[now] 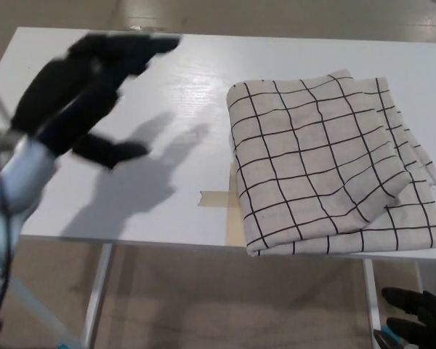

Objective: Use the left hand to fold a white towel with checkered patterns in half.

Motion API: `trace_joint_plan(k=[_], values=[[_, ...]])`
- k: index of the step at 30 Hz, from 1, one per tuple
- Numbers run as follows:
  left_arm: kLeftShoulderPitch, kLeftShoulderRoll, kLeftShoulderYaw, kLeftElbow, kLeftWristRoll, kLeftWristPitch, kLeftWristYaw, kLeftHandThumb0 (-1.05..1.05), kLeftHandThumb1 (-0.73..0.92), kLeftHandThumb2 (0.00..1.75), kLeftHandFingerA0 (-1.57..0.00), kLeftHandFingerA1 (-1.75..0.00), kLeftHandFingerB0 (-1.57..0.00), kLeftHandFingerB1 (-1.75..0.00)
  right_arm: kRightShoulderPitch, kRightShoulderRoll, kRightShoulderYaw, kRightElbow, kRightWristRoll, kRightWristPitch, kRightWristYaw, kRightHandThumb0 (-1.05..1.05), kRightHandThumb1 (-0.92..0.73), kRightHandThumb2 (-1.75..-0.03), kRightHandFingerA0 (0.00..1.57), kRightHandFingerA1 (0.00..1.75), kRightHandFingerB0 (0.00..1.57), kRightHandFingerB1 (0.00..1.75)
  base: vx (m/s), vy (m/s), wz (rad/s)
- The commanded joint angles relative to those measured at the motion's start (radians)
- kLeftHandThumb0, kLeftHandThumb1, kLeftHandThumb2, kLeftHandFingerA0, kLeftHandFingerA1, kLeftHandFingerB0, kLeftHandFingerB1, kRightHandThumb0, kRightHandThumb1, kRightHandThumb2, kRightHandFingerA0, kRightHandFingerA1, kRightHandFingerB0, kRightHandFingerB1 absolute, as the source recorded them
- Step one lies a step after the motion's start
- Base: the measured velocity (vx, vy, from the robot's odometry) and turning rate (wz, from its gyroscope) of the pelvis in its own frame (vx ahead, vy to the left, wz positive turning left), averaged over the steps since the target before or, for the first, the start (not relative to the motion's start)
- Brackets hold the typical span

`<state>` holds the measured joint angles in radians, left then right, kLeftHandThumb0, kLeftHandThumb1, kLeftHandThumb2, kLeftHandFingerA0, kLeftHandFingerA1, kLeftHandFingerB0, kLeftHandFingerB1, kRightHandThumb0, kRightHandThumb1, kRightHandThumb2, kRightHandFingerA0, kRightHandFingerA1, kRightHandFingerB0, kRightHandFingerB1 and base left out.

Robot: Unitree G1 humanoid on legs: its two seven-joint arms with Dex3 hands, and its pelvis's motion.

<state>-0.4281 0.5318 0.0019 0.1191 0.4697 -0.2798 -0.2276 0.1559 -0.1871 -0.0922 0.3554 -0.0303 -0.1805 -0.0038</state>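
The white towel with black checks [327, 160] lies folded over itself on the right side of the white table [167, 182], its layered edges stacked at the right. My left hand [87, 94] is blurred above the table's left part, well clear of the towel, with its fingers spread and holding nothing. My right hand [418, 320] shows only as black fingers at the bottom right corner, below the table's front edge.
A strip of tan tape [218, 198] is stuck on the table just left of the towel's front corner. The table's front edge runs along the lower part of the view, with beige floor [225, 298] and table legs below it.
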Motion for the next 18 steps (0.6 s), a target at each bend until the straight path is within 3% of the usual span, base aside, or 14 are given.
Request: trace_joint_plan(k=[1,2,3,4,5,6,7,8,14,18], values=[[0.873,0.196,0.674,-0.514,-1.354,0.602,-1.081,-0.17,0.27,0.83,-0.15,-0.54,-0.13,-0.52,0.153,-0.047,0.007,0.081,-0.052,0.039,0.006,-0.24,-0.52,-0.55,0.48,0.56,0.63,0.47,0.00,0.000,0.00],[0.877,0.200,0.668,-0.507,-1.354,0.607,-1.092,-0.39,0.37,0.58,-0.33,-0.43,-0.32,-0.36,0.155,-0.047,0.007,0.084,-0.053,0.039,0.006,-0.24,-0.52,-0.55,0.48,0.56,0.63,0.47,0.00,0.000,0.00],[0.875,0.209,0.659,-0.488,-1.354,0.625,-1.116,-0.30,0.42,0.53,-0.49,-0.44,-0.45,-0.35,0.156,-0.047,0.008,0.086,-0.054,0.039,0.005,-0.24,-0.52,-0.56,0.48,0.56,0.63,0.47,0.00,0.000,0.00],[0.874,0.215,0.653,-0.475,-1.356,0.638,-1.134,-0.30,0.42,0.53,-0.49,-0.44,-0.45,-0.35,0.157,-0.048,0.008,0.088,-0.054,0.038,0.005,-0.24,-0.52,-0.56,0.48,0.56,0.63,0.47,0.00,0.000,0.00],[0.858,0.234,0.627,-0.417,-1.354,0.669,-1.208,-0.33,0.40,0.53,-0.80,-0.54,-0.73,-0.45,0.157,-0.047,0.009,0.093,-0.055,0.039,0.003,-0.24,-0.52,-0.56,0.48,0.56,0.63,0.47,0.00,0.000,0.00],[0.855,0.238,0.621,-0.404,-1.355,0.675,-1.225,-0.33,0.40,0.53,-0.80,-0.54,-0.73,-0.45,0.157,-0.046,0.009,0.095,-0.055,0.039,0.002,-0.24,-0.52,-0.56,0.48,0.56,0.63,0.47,0.00,0.000,0.00],[0.847,0.244,0.607,-0.380,-1.357,0.686,-1.258,-0.36,0.40,0.53,-0.94,-0.58,-0.83,-0.49,0.156,-0.047,0.009,0.099,-0.055,0.034,0.001,-0.24,-0.52,-0.56,0.48,0.56,0.63,0.47,0.00,0.000,0.00],[0.829,0.256,0.572,-0.331,-1.359,0.719,-1.321,-0.45,0.34,0.70,-0.98,-0.72,-0.85,-0.62,0.155,-0.049,0.008,0.108,-0.057,0.027,-0.001,-0.25,-0.52,-0.56,0.47,0.56,0.63,0.47,0.00,0.000,0.00],[0.797,0.330,0.363,-0.163,-1.426,0.798,-1.387,-0.55,0.36,0.69,-0.92,-0.65,-0.82,-0.59,0.133,-0.051,0.007,0.116,-0.058,0.039,-0.007,-0.25,-0.52,-0.56,0.46,0.54,0.63,0.47,0.00,0.000,-0.01],[0.802,0.336,0.261,-0.106,-1.398,0.752,-1.387,-0.58,0.37,0.70,-0.93,-0.65,-0.81,-0.59,0.132,-0.049,0.004,0.112,-0.049,0.035,-0.002,-0.24,-0.52,-0.55,0.46,0.54,0.62,0.47,0.00,0.000,0.00]])
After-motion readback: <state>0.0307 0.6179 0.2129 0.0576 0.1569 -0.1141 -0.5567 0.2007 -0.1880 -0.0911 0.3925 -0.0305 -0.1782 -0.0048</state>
